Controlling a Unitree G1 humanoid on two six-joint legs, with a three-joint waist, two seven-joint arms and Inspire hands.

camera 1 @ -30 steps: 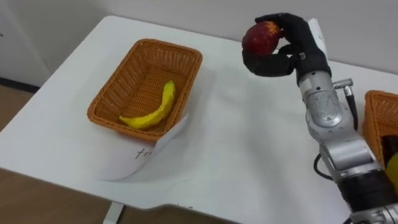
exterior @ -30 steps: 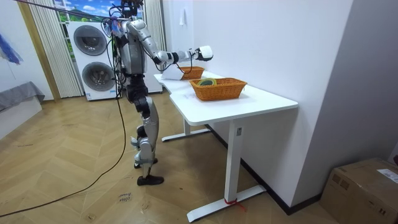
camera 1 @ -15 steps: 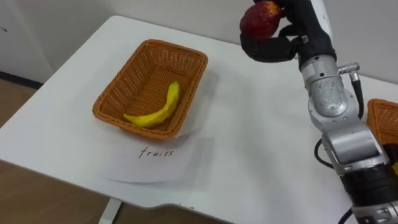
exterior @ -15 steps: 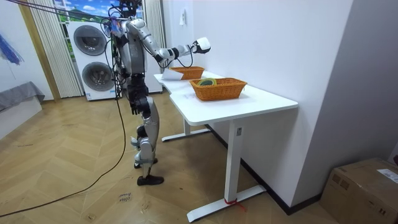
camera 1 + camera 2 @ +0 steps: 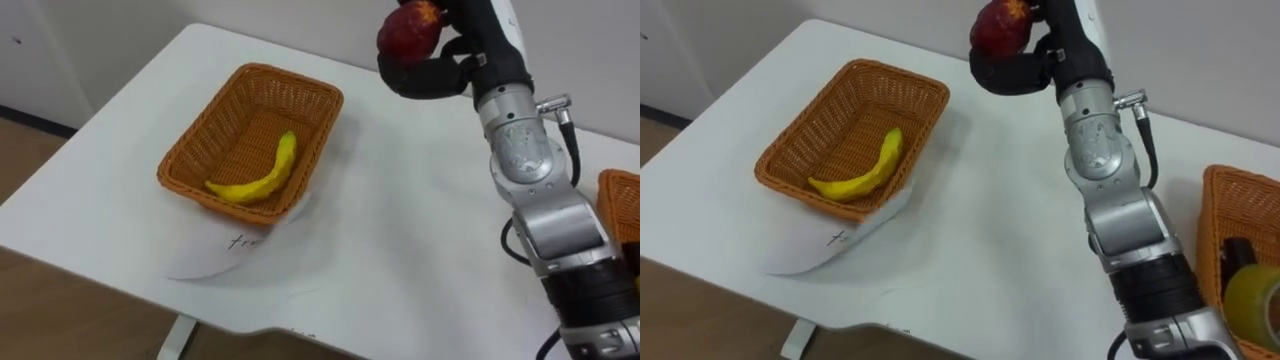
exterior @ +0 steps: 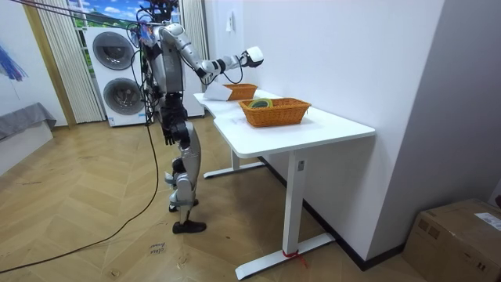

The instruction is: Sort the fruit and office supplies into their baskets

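The red fruit (image 5: 408, 30) is in the air above the far side of the table (image 5: 400, 250), touching nothing but the right hand (image 5: 462, 58). That hand's dark fingers and thumb are curled around the fruit, gripping it from below and from the side, with the arm reaching up from the lower right.

Toward the table's left edge sits the fruit basket (image 5: 197, 130), a woven orange one set at a slant. A banana (image 5: 260, 180) lies in it, along the near right wall. A sheet of paper (image 5: 225, 250) is tucked under the basket's near end and spreads toward the table's front edge. Its right side is lifted against the basket, and we can see some handwriting on it.

At the table's right edge we see a second basket (image 5: 1215, 230) of the same weave. It holds a roll of tape (image 5: 1252, 300) and a dark object (image 5: 1237, 250) that we cannot make out.

In the room view the robot stands upright at the long side of the table, right arm stretched out high over it. The left hand (image 6: 167, 131) hangs by its hip, fully open. Two stacked washing machines (image 6: 113, 66) stand behind the robot, and a cardboard box (image 6: 458, 235) sits on the floor at the room view's lower right.
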